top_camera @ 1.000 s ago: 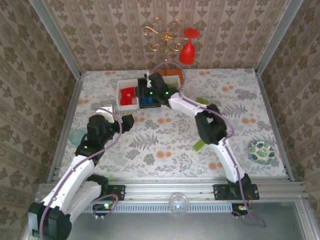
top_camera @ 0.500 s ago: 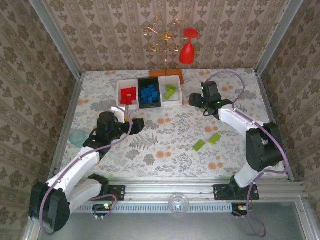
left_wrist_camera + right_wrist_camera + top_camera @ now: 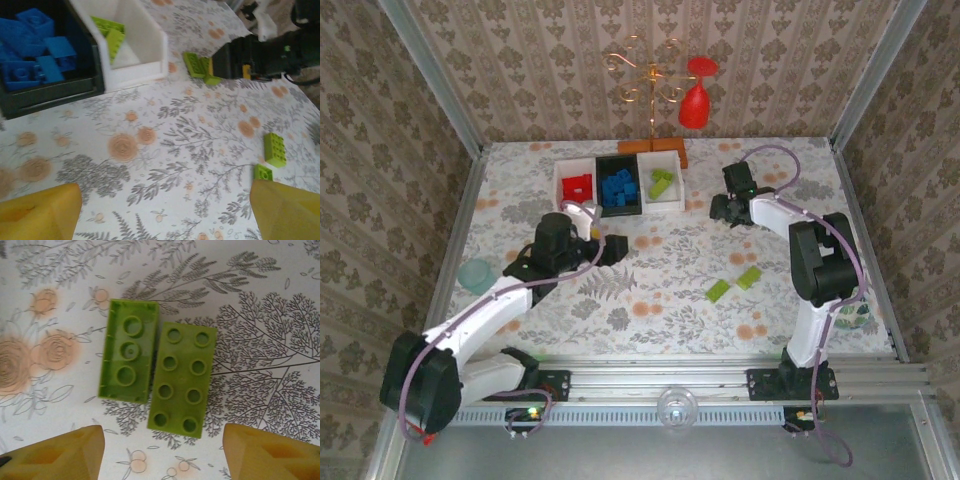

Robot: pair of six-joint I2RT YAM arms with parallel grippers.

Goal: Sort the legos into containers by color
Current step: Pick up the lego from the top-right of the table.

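While the left gripper (image 3: 162, 207) and right gripper (image 3: 160, 442) gape empty, two lime legos (image 3: 182, 382) lie abreast, one hollow-side up.

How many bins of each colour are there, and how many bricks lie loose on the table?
White bins: 2
Black bin: 1
Loose green bricks: 4
Total: 7
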